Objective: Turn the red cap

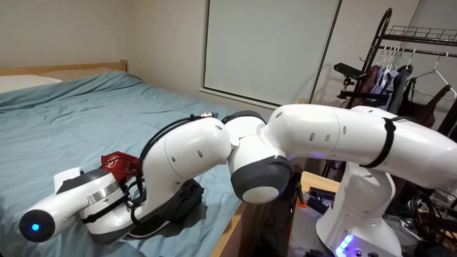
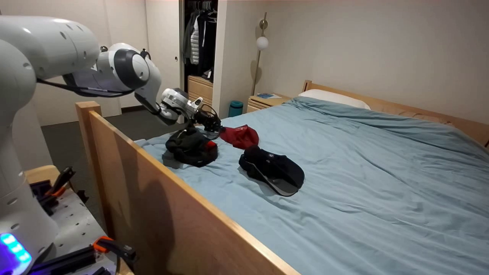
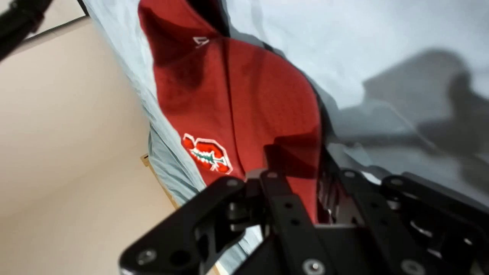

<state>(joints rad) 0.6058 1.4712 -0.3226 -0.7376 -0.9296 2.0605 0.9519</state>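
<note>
Black metal end effector (image 3: 307,172) pinches a red fabric cap (image 3: 252,110) by one edge; best lift slightly before turning, clear of the grey-brimmed black fabric cap (image 2: 276,165).

The cap (image 3: 267,103) is red, its emblem (image 3: 209,154) white-edged, the gripper (image 3: 308,175) black, the sheet (image 2: 363,172) pale blue.

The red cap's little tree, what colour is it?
Green, edged in white. The tree on the red cap shows best in the wrist view.

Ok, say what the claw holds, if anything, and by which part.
The claw has the red cap's brim between its fingers; whether it's gripped can't be told.
</note>
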